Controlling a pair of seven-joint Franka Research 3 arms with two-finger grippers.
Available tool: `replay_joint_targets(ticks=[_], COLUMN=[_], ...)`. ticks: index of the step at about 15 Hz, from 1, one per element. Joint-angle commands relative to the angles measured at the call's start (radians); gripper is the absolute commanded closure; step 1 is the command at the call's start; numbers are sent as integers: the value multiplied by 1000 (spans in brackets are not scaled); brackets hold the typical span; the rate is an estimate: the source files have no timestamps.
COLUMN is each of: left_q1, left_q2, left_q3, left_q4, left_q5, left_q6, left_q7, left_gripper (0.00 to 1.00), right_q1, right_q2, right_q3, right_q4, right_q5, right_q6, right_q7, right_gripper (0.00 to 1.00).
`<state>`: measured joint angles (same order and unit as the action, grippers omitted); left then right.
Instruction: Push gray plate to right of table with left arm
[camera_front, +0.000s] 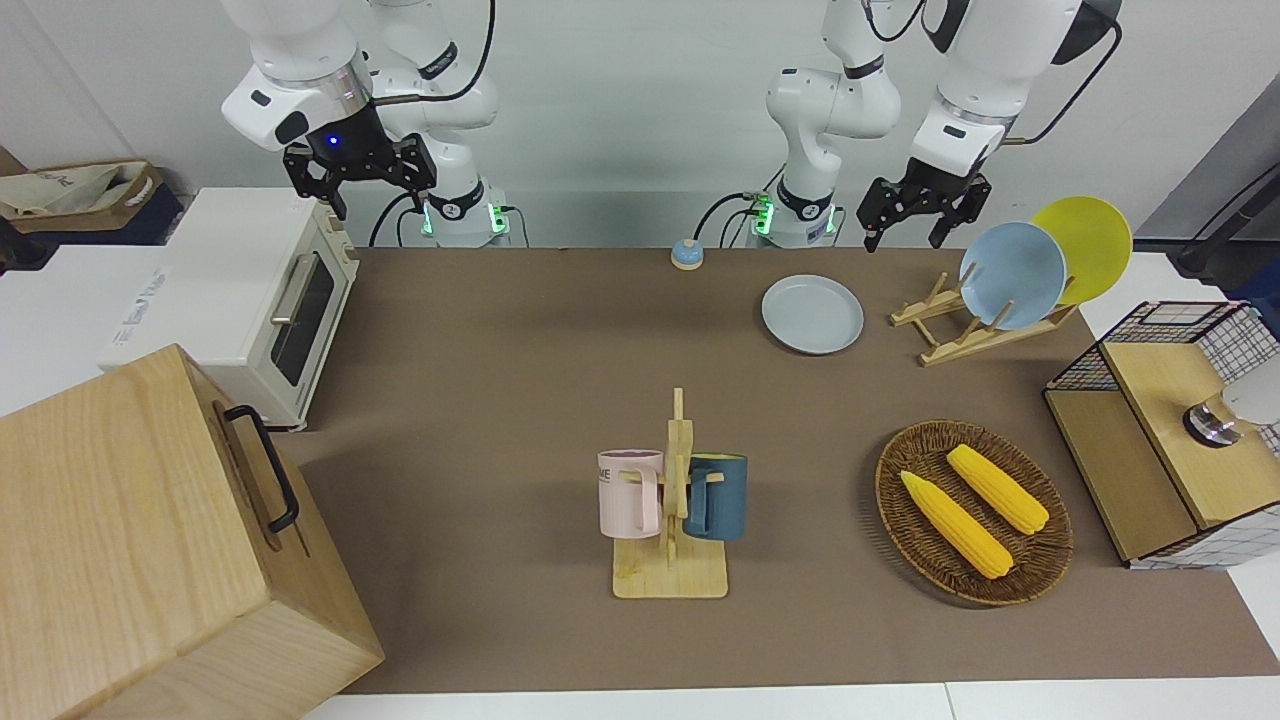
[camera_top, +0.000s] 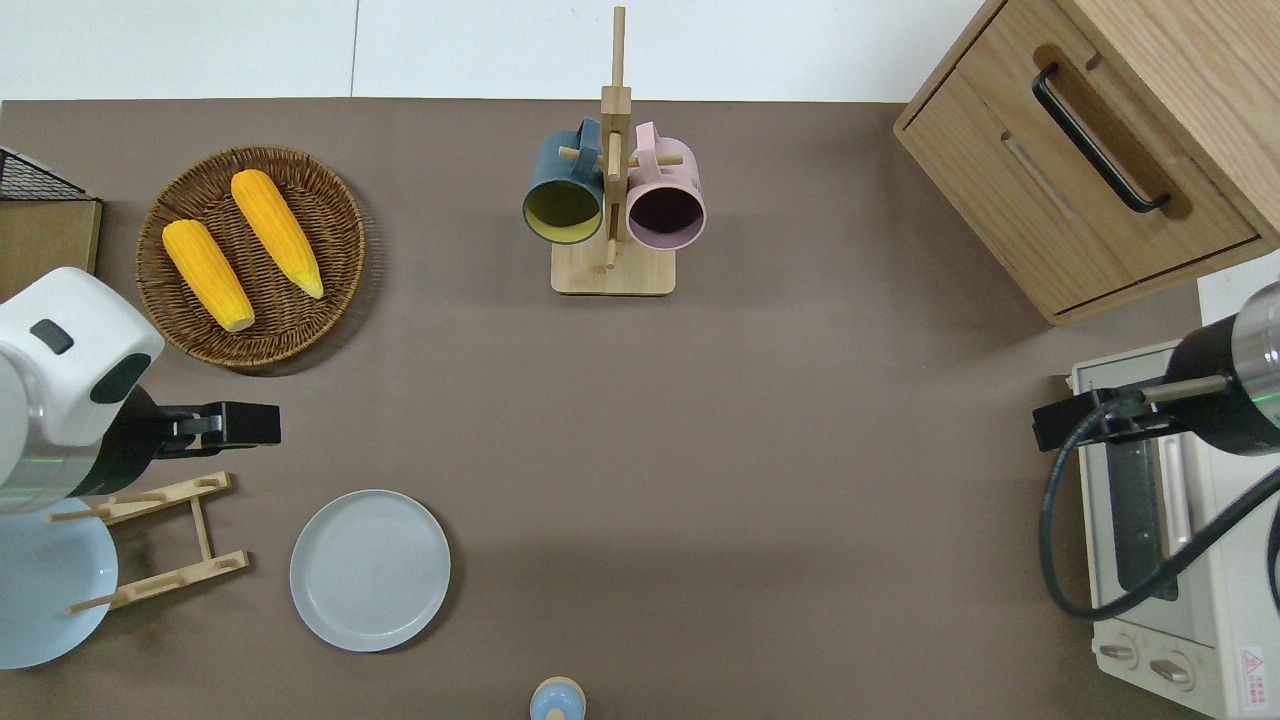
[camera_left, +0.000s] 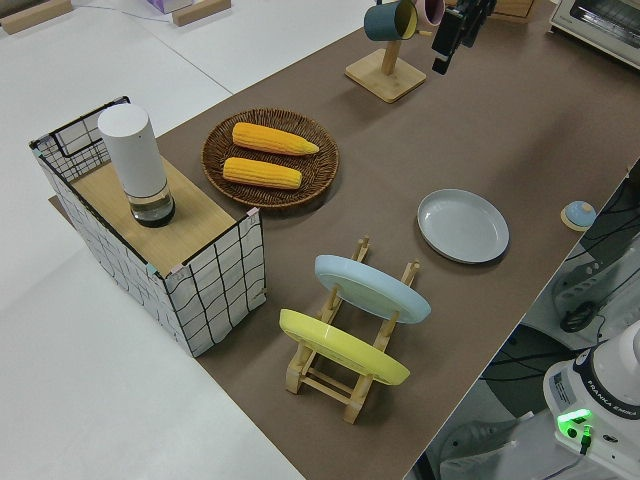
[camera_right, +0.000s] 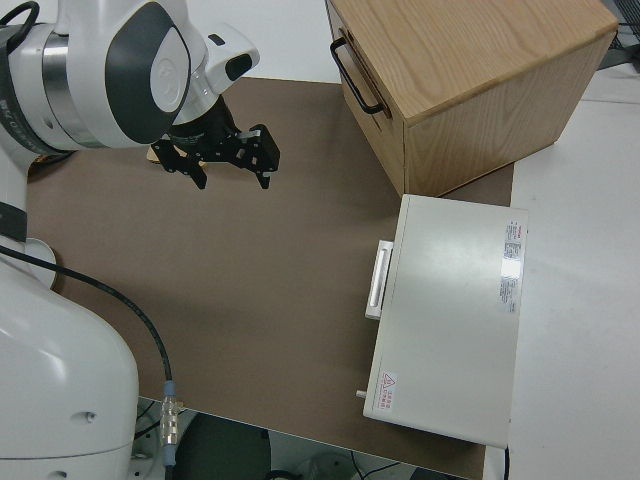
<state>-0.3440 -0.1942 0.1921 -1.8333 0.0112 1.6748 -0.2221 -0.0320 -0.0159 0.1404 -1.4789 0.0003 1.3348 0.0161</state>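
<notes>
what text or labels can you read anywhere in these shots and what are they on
"ME": the end of larger lettering on the pink mug hanging on the mug stand; the rest is hidden.
"FRANKA EMIKA": on the robot base in the left side view.
Red warning triangle sticker on the white toaster oven: its small print is unreadable.
Lettering on the oven's side: too blurred.
</notes>
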Motion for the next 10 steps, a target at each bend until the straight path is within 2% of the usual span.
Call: replay_joint_targets(ticks=[1, 10], left_q1=[0, -6], left_q2=[-4, -5], left_q3=[-2, -20], left_q4=[5, 3], left_q5=[7, 6], left_q6=[-9, -41], left_q7=[-14, -13], left_gripper=[7, 7], right_q1=[-19, -20], right_q2=[-2, -2], right_q3=[16, 16], right_q4=[9, 9], right_q5=[4, 4], right_q6=[-16, -16], right_q7=[13, 12], right_gripper=[17, 17])
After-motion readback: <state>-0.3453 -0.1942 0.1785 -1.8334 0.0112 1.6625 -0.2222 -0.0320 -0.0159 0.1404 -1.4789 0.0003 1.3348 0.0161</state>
